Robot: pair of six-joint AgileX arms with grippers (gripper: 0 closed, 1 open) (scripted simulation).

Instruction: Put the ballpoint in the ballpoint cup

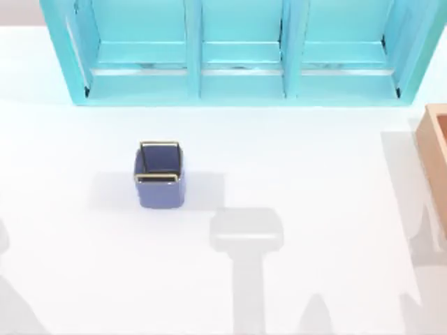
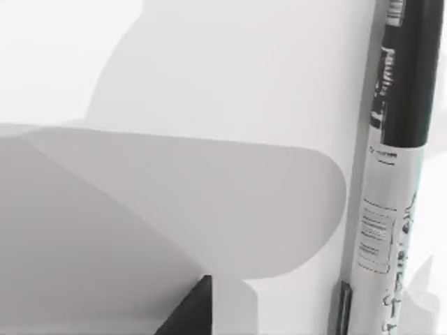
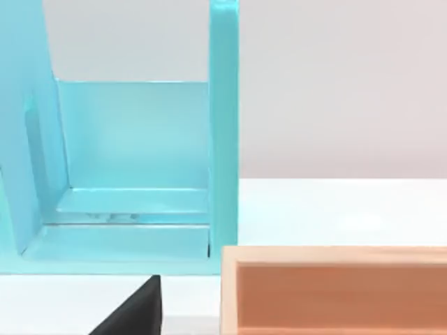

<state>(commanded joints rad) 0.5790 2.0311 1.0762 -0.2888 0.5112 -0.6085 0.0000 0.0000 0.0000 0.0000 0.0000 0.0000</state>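
My left wrist view looks down at the white table (image 2: pixel 209 84) from close by. Two dark fingertips (image 2: pixel 190 314) of my left gripper poke into that view. My left fingers are open. Near them lies the pen (image 2: pixel 391 174). It is long and thin, with a black part at one end and a white part with small print on it. The pen lies flat on the table and nothing holds it. A big soft shadow falls on the table next to it.

My right wrist view looks across the table. One dark fingertip (image 3: pixel 136 310) of my right gripper shows there too. I cannot tell if my right fingers are open or shut. Just past it is the tan box (image 3: pixel 335 289), and behind that stands the shelf (image 3: pixel 223 139), tall and turquoise.

From the top, the cup (image 1: pixel 160 174) stands upright on the table, left of the middle. It is blue-violet with a thin gold rim. It looks empty inside. The shelf (image 1: pixel 241 52) runs along the far edge, well behind the cup. The box (image 1: pixel 434 150) sits at the right edge, well apart from the cup. Grey shadows fall on the near part of the table.
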